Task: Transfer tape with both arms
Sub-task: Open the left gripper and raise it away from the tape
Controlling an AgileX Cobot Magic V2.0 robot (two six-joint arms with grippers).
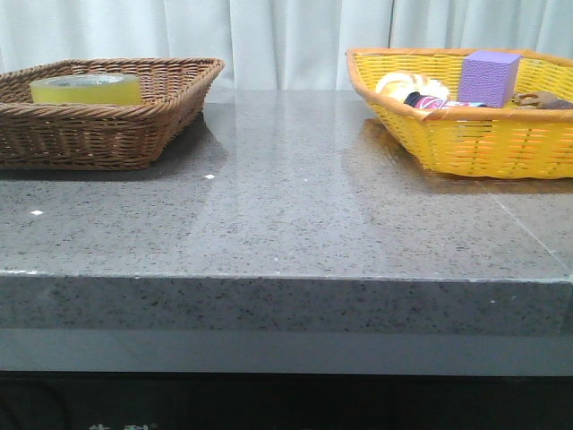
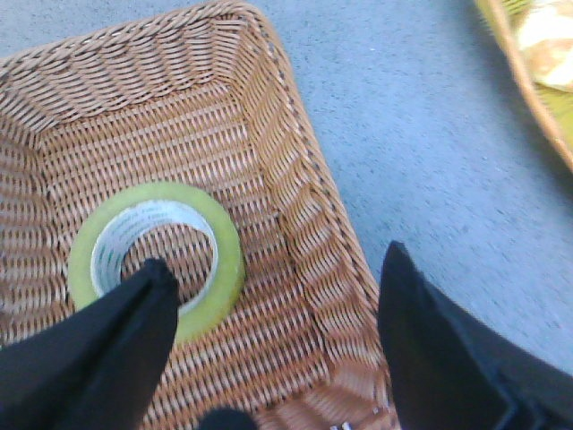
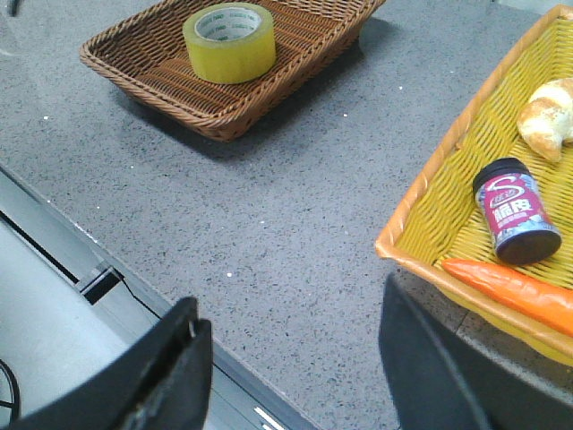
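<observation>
Tape [image 1: 86,89] lies flat in the brown basket [image 1: 107,134] on the counter [image 1: 295,224]. Left pincer [image 2: 273,287] spread above the tape, one finger [image 2: 134,322] over its core, the other past the basket wall. Right pincer [image 3: 291,358] spread, holding nothing, at the yellow basket's [image 3: 448,179] edge. That basket holds a purple cube [image 1: 488,77], jar [image 3: 515,210], carrot [image 3: 510,287] and pastry [image 3: 548,116], the last two cut off.

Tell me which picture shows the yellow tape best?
The right wrist view: the whole tape shows, side and printed core, lying flat in the brown basket. The left wrist view has one finger across it; the front view shows only its upper part above the rim.
</observation>
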